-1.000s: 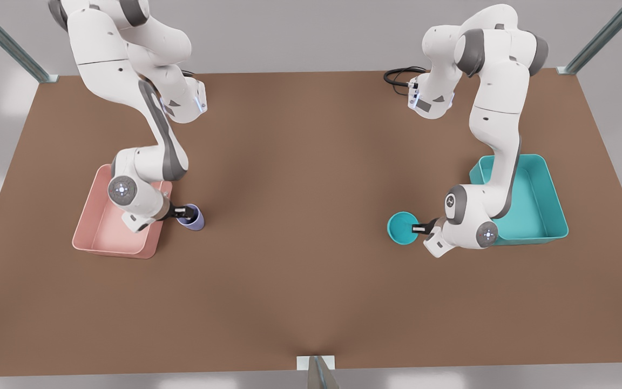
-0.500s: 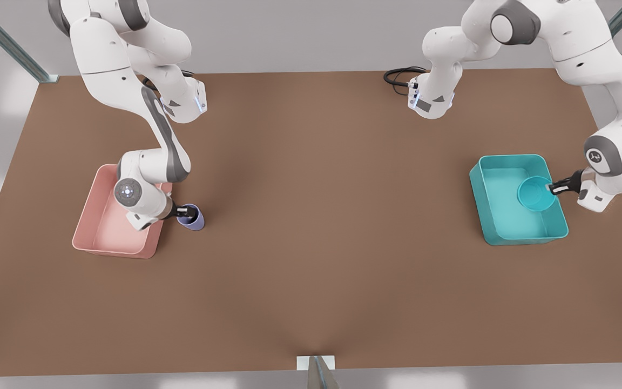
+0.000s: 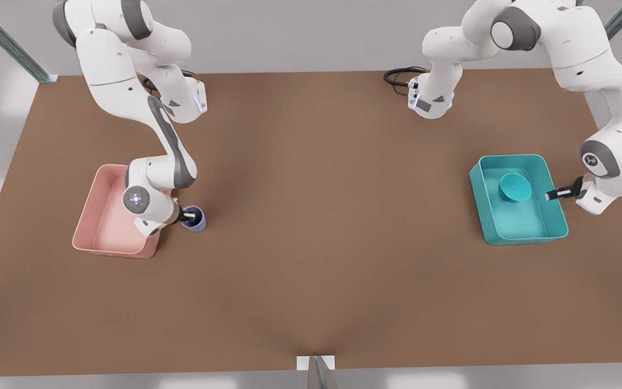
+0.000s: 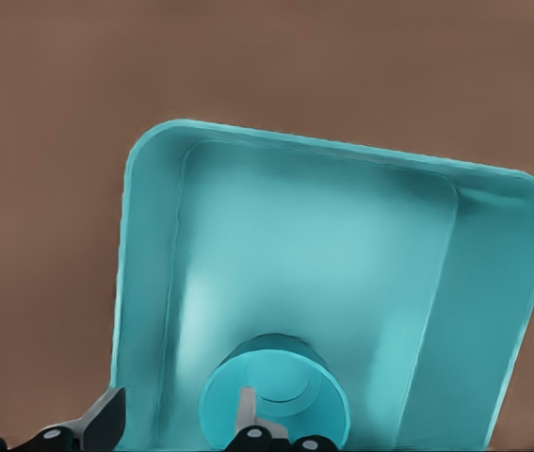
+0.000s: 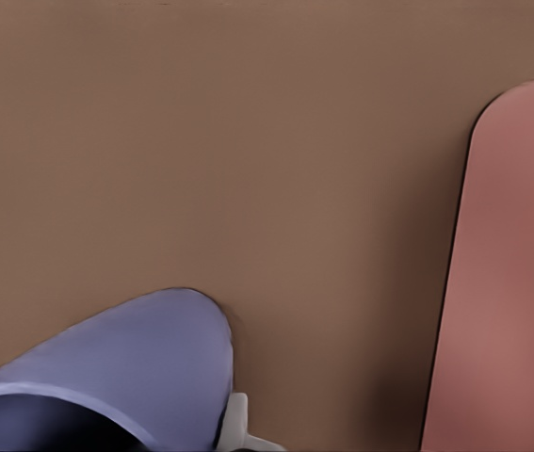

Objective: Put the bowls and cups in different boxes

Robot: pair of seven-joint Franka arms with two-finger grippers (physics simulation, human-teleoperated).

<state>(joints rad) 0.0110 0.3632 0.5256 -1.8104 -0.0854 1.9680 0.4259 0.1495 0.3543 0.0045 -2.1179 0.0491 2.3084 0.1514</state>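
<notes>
The teal bowl (image 3: pixel 515 187) lies inside the teal box (image 3: pixel 489 221) at the front view's right, free of any grip. My left gripper (image 3: pixel 553 193) hovers open over the inside of that box, just beside the bowl. The left wrist view looks down into the teal box (image 4: pixel 153 282), with the bowl (image 4: pixel 290 400) near my spread fingers (image 4: pixel 106 422). At the front view's left, my right gripper (image 3: pixel 189 216) is shut on the rim of the lavender cup (image 3: pixel 196 220), which is beside the pink box (image 3: pixel 92 237). In the right wrist view, one finger (image 5: pixel 236 424) presses the cup (image 5: pixel 125 363) wall.
Both arm bases stand at the table's far edge, with a black cable (image 3: pixel 397 75) beside one. Open brown table (image 3: pixel 311 227) stretches between the two boxes. The pink box (image 5: pixel 511 282) holds nothing I can see.
My left gripper carried the bowl from the table over the teal box and let go; the bowl now rests inside. The right gripper and cup shifted only slightly.
</notes>
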